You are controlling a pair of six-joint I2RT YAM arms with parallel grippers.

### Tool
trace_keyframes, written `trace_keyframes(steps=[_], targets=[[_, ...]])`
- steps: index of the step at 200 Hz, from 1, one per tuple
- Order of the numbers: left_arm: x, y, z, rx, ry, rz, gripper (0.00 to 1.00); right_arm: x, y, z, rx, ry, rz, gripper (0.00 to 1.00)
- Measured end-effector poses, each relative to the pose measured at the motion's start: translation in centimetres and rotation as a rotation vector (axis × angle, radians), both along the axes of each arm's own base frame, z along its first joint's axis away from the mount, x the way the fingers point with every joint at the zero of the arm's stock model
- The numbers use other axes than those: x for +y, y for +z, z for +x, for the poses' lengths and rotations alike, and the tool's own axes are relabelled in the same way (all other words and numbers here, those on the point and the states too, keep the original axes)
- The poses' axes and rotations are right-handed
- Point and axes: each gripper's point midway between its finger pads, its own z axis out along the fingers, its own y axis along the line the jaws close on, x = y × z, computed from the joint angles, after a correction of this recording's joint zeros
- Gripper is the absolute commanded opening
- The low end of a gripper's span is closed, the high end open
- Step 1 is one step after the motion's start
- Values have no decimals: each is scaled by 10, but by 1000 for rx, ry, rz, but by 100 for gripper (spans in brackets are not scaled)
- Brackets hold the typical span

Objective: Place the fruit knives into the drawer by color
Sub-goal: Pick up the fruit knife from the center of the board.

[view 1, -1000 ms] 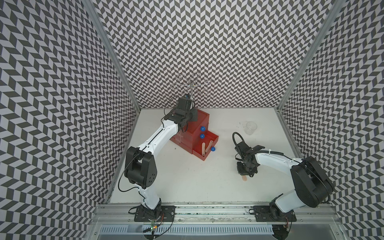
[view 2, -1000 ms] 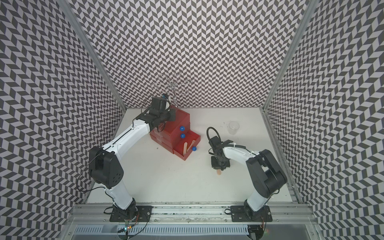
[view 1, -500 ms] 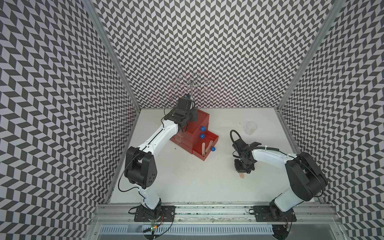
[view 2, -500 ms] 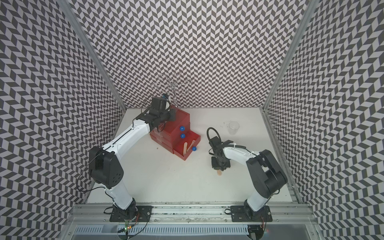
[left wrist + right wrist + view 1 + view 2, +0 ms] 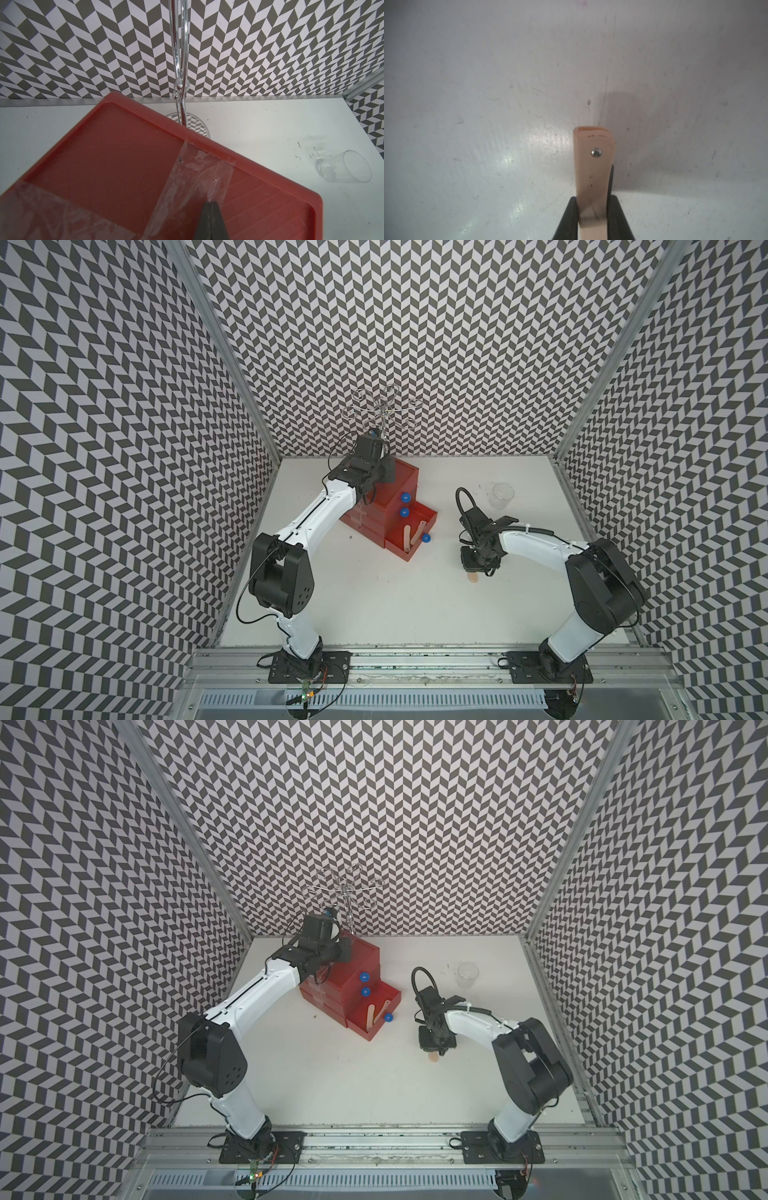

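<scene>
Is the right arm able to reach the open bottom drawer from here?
Likely yes: bare table lies between the right gripper, shut on a peach knife, and the open bottom drawer; the left gripper sits on the cabinet top, clear of it.

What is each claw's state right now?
Left claw: closed, holding nothing, tip against the taped top of the drawer.
Right claw: closed on a peach-pink fruit knife.

peach knife [image 5: 593,166] end cut off, drawer [image 5: 405,483] part-hidden
</scene>
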Motion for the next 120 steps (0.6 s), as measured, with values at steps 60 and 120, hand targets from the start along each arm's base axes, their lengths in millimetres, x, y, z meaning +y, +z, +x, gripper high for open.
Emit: trace_keyframes(steps=[60,120], targets=[[0,0,0,0,0,0,0,10,16,16,-50,18,27,8],[0,-2,1,3,0,2,0,40,54,40,-114,53,152,8]])
